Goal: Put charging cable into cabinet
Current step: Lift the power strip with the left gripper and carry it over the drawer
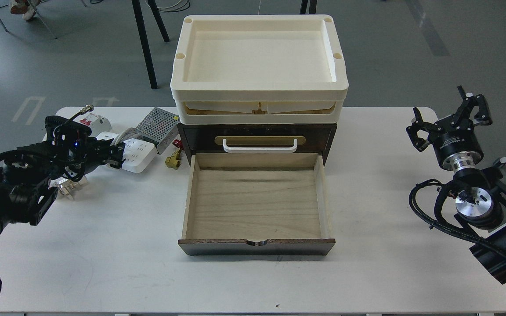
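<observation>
The charging cable, a white power strip with its cord wound around it, lies on the white table left of the cabinet. My left gripper is low at the strip's left end, its dark fingers against the strip; I cannot see whether they clamp it. The cabinet is dark brown, with a white handle on a brass plate. Its pale wood-lined drawer is pulled out toward me and holds nothing. My right gripper is open and empty, raised at the table's far right.
A perforated silver box and a white breaker with a red switch lie behind the strip. A brass fitting sits by the cabinet's left side. A white connector lies under my left arm. Cream trays are stacked on the cabinet.
</observation>
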